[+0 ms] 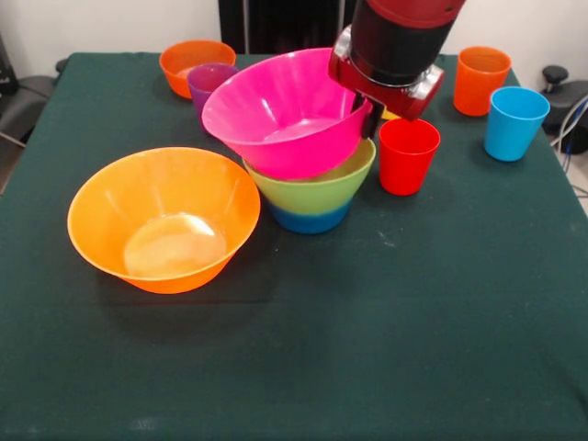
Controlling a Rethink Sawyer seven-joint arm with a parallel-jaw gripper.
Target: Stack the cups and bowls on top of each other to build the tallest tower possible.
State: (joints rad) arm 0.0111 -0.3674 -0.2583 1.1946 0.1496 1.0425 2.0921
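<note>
While jaws (pixel 369 118) grip tilted pink bowl (pixel 285 115) | dark green tablecloth (pixel 386 331) | white wall (pixel 101 23) behind

Dark green table (pixel 386 322): large orange bowl (pixel 163 220), cups (pixel 408 154), bowl stack (pixel 308 152).

Pincer (pixel 369 118) at rim of tilted pink bowl (pixel 280 115) atop green bowl (pixel 317 191); large orange bowl (pixel 163 219) apart.

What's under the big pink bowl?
A green bowl sits under the tilted pink bowl, and a blue bowl is under the green one. The pink bowl covers most of the green bowl's inside, so anything in there is hidden.
</note>
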